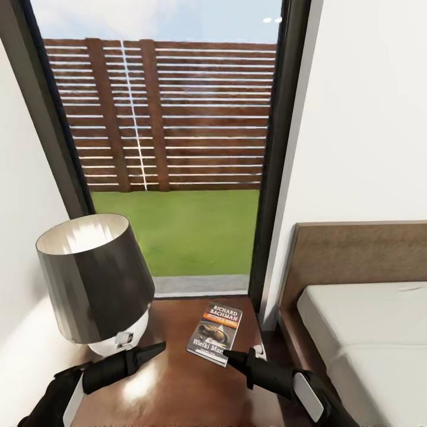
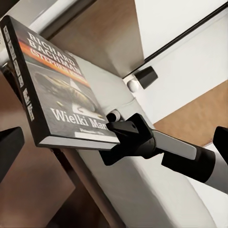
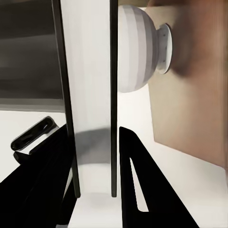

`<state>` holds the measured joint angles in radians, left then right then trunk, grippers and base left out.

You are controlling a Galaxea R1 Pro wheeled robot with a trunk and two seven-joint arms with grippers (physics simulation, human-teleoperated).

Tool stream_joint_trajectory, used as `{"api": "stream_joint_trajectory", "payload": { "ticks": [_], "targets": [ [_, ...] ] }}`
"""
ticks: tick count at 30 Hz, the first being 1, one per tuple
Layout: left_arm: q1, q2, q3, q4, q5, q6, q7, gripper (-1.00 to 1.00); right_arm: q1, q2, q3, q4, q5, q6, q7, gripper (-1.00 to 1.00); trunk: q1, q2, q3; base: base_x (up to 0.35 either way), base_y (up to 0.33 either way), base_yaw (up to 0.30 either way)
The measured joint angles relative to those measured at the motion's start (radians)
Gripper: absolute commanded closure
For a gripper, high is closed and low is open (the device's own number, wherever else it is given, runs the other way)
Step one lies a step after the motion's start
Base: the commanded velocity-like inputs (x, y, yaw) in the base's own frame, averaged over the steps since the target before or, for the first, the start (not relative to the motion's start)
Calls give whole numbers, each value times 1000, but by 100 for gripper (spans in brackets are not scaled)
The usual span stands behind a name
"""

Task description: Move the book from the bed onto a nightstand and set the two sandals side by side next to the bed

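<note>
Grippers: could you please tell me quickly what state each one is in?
Left gripper: open, holding nothing.
Right gripper: closed on the book over the nightstand.

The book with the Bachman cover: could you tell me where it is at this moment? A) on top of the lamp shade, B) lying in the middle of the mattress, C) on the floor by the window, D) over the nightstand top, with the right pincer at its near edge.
D: the book sits over the nightstand, the right pincer closed on its near edge.
</note>
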<state>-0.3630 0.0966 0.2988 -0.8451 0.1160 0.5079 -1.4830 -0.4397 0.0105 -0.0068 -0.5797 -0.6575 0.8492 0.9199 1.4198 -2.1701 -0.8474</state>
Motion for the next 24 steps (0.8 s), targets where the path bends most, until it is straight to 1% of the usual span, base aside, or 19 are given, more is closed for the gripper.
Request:
{"api": "stream_joint_trajectory", "payload": {
  "ticks": [24],
  "targets": [
    [0, 0, 0, 1, 2, 0, 0, -100, 0, 0, 0, 0, 0, 0, 0, 100, 92, -168, -75, 0, 0, 0]
  ]
}}
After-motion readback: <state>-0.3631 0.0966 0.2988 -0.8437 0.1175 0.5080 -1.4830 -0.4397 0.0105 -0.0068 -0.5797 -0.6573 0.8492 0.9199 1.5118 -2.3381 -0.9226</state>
